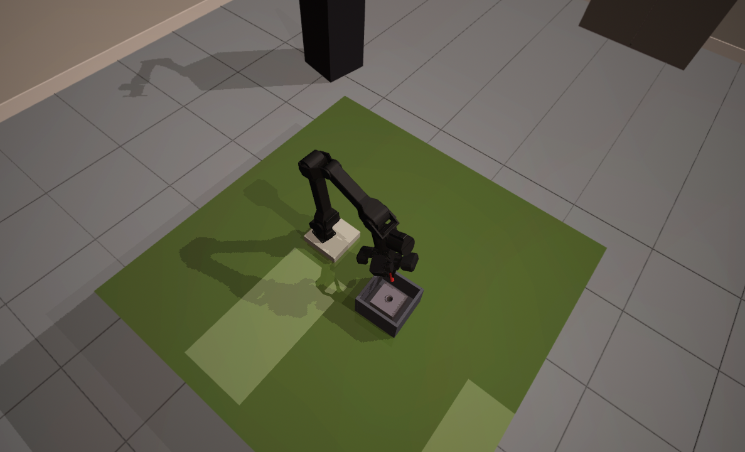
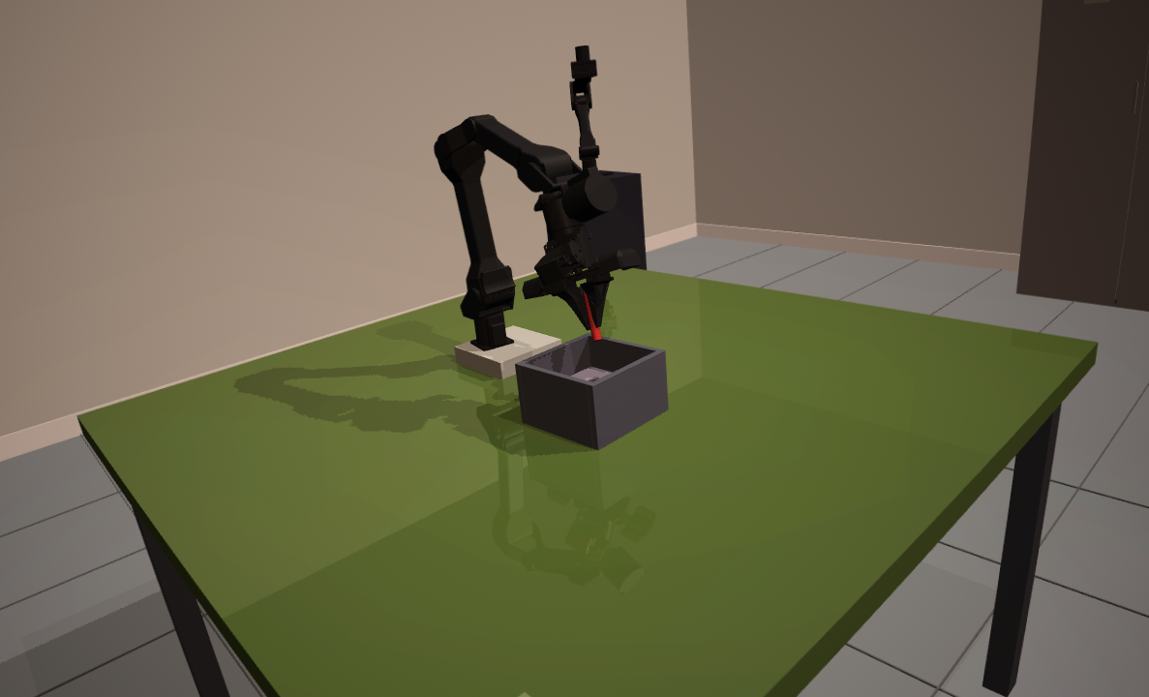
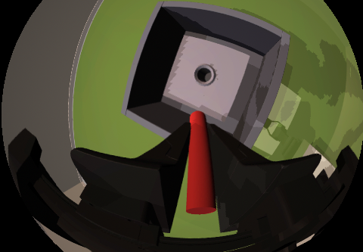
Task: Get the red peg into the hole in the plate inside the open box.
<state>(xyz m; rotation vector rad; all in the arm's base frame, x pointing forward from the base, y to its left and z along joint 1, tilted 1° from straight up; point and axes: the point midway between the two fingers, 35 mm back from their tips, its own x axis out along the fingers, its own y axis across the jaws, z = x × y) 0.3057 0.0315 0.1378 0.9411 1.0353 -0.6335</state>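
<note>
The arm [image 1: 352, 185] [image 2: 508, 142] is black nearly all over (a rather sombre outfit), with slender straight links, chunky rounded joints and a stout cylindrical housing [image 1: 403, 243] [image 2: 590, 196] near the wrist. Its gripper [image 1: 390, 275] [image 2: 593, 326] [image 3: 199, 129] has dark, tapering, wedge-shaped fingers.

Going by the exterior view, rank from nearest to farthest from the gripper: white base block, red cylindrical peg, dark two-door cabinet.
1. Red cylindrical peg: between the fingers.
2. White base block: under the arm's foot.
3. Dark two-door cabinet: far off by the wall.
</note>
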